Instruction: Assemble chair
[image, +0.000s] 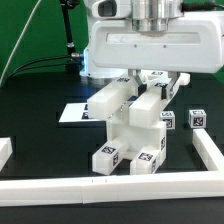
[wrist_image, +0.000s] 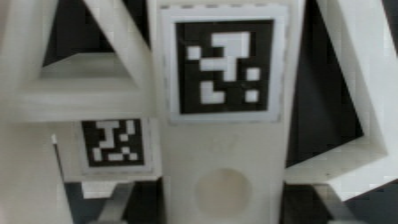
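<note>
The partly joined chair (image: 128, 128) stands in the middle of the black table, matte white blocky pieces with marker tags on its lower ends. My gripper (image: 156, 84) hangs straight over it under the big white robot body. Its dark fingers flank the upper white chair part (image: 150, 104) and look shut on it. In the wrist view that part (wrist_image: 222, 120) fills the middle, with a large tag above and an oval recess near my gripper (wrist_image: 222, 205). A second tagged piece (wrist_image: 111, 140) stands beside it. Two small tagged cubes sit toward the exterior view's right.
The marker board (image: 72, 113) lies flat behind the chair toward the exterior view's left. A long plain white border rail (image: 100, 186) runs along the front, with short side pieces at both ends. Dark cables hang at the back left.
</note>
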